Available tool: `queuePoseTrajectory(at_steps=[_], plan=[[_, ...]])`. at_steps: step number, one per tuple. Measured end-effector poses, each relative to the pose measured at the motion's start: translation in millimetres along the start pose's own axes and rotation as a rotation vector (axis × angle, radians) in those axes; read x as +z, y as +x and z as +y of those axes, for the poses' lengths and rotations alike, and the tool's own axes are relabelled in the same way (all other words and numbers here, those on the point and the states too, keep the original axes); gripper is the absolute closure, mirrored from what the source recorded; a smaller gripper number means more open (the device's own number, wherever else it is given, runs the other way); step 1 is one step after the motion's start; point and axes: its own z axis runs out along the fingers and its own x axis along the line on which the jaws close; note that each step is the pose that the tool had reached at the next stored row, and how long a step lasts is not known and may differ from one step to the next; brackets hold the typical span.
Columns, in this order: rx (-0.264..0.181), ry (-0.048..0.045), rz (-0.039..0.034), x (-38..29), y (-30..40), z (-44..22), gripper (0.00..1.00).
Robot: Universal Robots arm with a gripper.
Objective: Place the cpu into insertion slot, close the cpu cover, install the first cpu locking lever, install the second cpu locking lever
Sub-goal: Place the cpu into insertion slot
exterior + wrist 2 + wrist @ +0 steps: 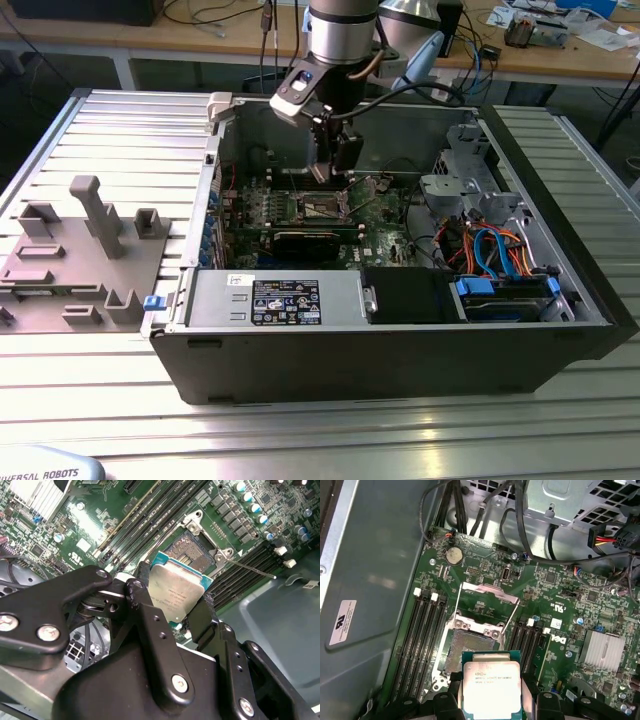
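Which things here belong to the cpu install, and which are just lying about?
Job in hand:
gripper, fingers shut on the cpu
insertion slot
cpu cover, open
locking lever

Lying about:
coin battery
heatsink
memory slots
grey fixture plate
blue cables
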Motion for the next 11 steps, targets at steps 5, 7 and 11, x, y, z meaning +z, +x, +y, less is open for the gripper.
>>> queuePoseTrajectory(at_steps=[5, 7, 11], plan=[[0.042, -0.0032, 0.0191, 0.4, 0.1, 0.0, 0.45], [0.051, -0.0031, 0.0198, 0.5, 0.0, 0.0, 0.45], [0.069, -0.0023, 0.0194, 0.6, 0.0, -0.1, 0.45]])
